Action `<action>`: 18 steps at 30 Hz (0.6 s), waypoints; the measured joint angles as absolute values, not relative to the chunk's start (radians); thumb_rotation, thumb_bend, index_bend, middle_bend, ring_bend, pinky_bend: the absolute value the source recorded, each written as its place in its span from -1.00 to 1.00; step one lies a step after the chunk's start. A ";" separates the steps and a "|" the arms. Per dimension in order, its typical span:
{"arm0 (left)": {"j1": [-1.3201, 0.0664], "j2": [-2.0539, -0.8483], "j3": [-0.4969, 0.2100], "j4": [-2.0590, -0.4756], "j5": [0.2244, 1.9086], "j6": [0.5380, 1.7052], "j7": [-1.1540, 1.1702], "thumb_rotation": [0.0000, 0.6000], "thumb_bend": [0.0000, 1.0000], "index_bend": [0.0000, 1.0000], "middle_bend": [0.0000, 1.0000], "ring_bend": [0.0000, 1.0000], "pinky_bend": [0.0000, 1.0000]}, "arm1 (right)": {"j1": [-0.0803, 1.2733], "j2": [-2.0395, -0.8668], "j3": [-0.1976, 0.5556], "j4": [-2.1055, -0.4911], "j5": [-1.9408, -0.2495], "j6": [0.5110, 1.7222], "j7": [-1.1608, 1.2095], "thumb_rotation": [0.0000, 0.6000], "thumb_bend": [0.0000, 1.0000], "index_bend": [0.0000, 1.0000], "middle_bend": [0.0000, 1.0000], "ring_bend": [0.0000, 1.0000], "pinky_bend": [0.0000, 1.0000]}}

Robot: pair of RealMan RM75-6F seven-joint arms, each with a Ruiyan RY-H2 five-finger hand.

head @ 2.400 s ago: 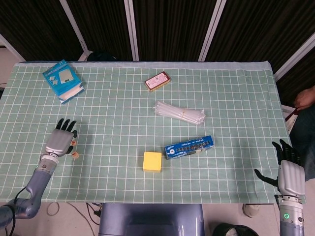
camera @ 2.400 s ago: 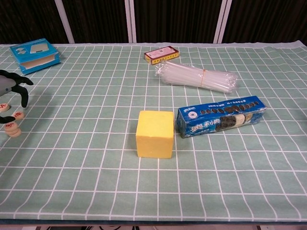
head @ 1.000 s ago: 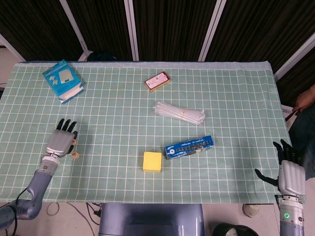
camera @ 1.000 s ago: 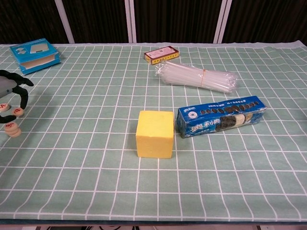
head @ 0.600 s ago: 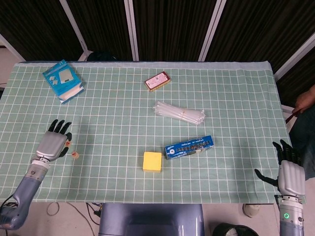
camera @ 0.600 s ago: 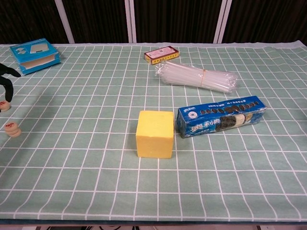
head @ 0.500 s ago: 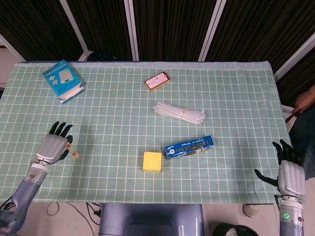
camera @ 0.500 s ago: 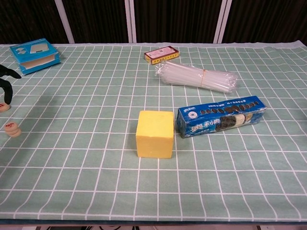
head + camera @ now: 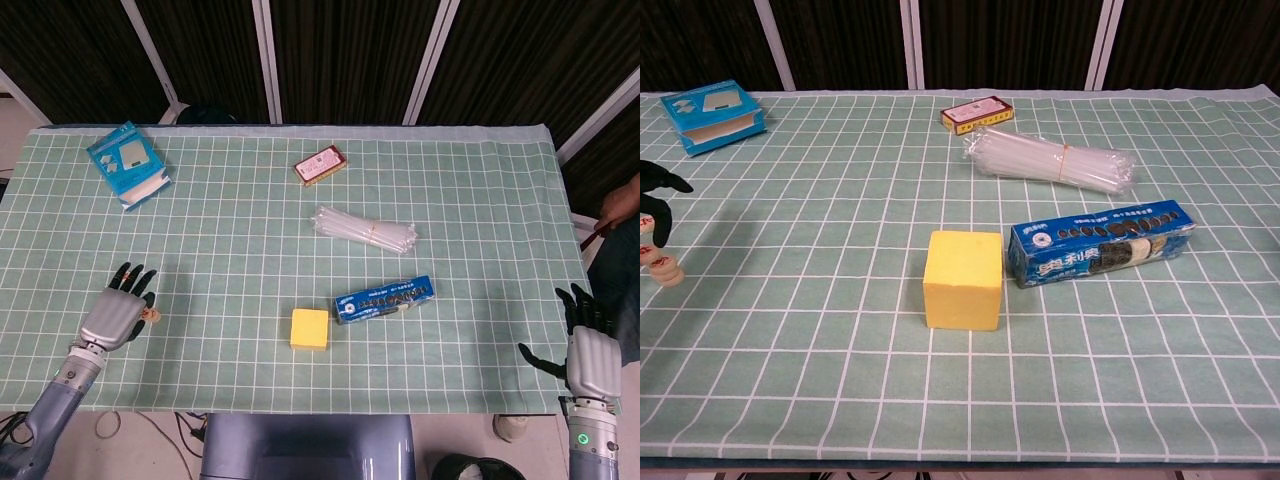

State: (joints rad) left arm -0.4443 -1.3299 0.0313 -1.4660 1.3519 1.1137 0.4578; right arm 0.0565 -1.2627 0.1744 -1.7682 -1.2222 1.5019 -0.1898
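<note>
My left hand (image 9: 115,312) hovers low at the table's front left with its fingers spread. In the chest view only its dark fingertips (image 9: 660,222) show at the left edge. Small wooden discs with red marks (image 9: 662,266) lie right beside those fingertips, and one disc (image 9: 152,316) peeks out by the hand in the head view. I see one disc pinched in that hand. My right hand (image 9: 588,360) hangs off the table's front right corner, fingers straight and thumb out, holding nothing. The chest view does not show it.
A yellow cube (image 9: 963,278) sits mid-table beside a blue cookie pack (image 9: 1102,241). A bundle of clear straws (image 9: 1050,160) and a small red box (image 9: 978,113) lie farther back. A blue box (image 9: 127,163) is at the far left. A person's hand (image 9: 622,200) shows at the right edge.
My left hand swung out to the left, then came back nearer the front edge over the discs. One disc seen earlier now shows at my left fingertips in the chest view. The right hand stayed put.
</note>
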 measured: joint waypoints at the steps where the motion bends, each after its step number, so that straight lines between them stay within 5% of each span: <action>1: -0.444 -1.332 0.030 -1.466 1.351 1.113 0.460 1.00 -0.34 -0.04 -0.80 -1.00 -1.00 | 0.057 -1.262 0.174 -1.768 -1.222 1.501 -0.190 1.00 -0.47 -0.76 -0.90 -1.00 -1.00; 18: -0.443 -1.358 0.023 -1.445 1.347 1.105 0.492 1.00 -0.34 -0.13 -0.81 -1.00 -1.00 | 0.056 -1.263 0.176 -1.768 -1.220 1.504 -0.190 1.00 -0.47 -0.76 -0.90 -1.00 -1.00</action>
